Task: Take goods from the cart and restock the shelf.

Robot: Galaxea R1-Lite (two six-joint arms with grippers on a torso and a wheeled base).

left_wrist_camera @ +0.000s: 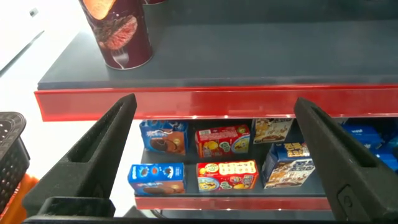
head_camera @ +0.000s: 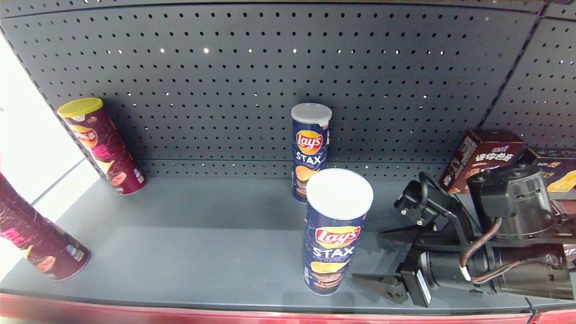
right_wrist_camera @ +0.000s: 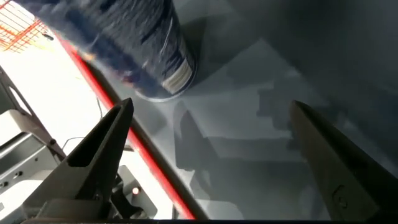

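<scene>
While the right gripper is held just beside the front blue can, fingers apart and nothing between them, this can is seen upright near the front edge of the shelf | second blue can is stood behind it | left gripper is held before the red shelf edge, fingers spread, empty.

Three cameras, one shelf.
Head camera looks down, close on the shelf; right wrist camera skims it, sharing the blue can just past the right gripper; left wrist camera, lower, faces the shelf's front beyond the left gripper.
</scene>
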